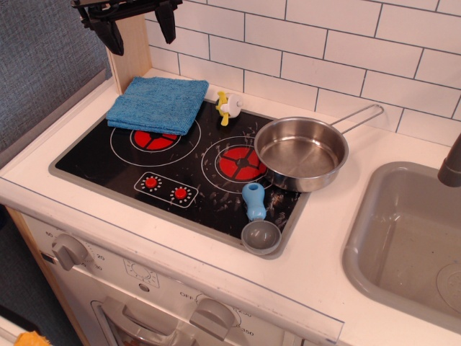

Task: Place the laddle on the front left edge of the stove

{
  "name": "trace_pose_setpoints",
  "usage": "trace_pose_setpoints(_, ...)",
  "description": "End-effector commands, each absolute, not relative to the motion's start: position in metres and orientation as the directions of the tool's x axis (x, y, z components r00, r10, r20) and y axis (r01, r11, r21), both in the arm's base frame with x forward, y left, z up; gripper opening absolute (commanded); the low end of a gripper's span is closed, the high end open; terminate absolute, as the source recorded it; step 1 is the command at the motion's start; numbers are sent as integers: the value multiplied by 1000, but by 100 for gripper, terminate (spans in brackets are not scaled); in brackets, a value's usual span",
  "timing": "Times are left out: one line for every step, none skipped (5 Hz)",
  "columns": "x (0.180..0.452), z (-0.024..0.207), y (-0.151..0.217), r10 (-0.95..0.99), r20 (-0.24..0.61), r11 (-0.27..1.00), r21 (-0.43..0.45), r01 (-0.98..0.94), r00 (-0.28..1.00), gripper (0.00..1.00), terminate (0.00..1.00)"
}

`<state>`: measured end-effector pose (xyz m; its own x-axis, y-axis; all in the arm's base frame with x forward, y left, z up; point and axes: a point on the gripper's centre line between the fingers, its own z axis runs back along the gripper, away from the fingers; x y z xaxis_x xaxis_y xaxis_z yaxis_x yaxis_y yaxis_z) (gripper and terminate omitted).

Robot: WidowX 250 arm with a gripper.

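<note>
One laddle (257,218) lies at the stove's (108,162) front right, handle pointing away, well apart from the empty, spread fingers (140,29) up left.

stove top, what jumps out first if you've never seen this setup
The black stove with its two red burners draws the eye, the left burner half covered by a folded blue cloth. A shiny steel pan sits at the stove's right edge, its handle pointing toward the tiled wall. In front of the pan lies the small ladle, grey bowl at the front rim, while the open gripper hangs high at the top left.
</note>
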<state>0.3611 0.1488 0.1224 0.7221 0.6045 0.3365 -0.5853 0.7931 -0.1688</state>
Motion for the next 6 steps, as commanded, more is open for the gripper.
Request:
trace_pose_setpoints(361, 122, 149, 604, 336, 793, -169, -585, 722, 100, 0)
trace_pose_setpoints(357, 125, 130, 586, 333, 809, -198, -553, 738, 100, 0)
trace_pose_setpoints(349, 128, 111, 564, 341, 826, -225, -517, 753, 100, 0)
trace_pose_setpoints(331, 129, 90, 529, 363, 848, -246, -469, 767, 100, 0)
trace_pose_setpoints(314, 117, 57, 454, 366, 889, -247, -386, 812, 100, 0)
trace_pose_setpoints(298, 88, 26, 388, 312, 914, -250, -319, 867, 100, 0)
